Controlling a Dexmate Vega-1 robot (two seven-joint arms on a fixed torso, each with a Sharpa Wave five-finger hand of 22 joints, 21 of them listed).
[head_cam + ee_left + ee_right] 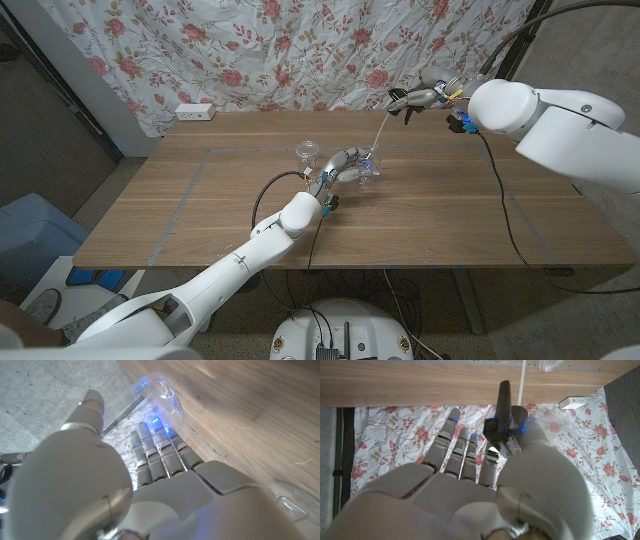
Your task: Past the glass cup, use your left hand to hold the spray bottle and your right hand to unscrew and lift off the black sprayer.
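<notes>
- Sprayer off: right hand [418, 100] pinches black sprayer [503, 412] w/ dip tube [381, 129] raised, apart from bottle.
- Left hand [342, 167] wraps spray bottle [368, 166] above table [480, 215], by glass cup [307, 152].
- Left: tube nearly clear; looks ~done.

A matt, grained wood is seen on the table [200, 200]. The spray bottle [370, 165] is shown as clear, glossy plastic, the glass cup [307, 152] as transparent glass. Smooth matt black plastic is seen on the sprayer [502, 415]. Printed floral cloth is hung as the curtain [250, 50].
</notes>
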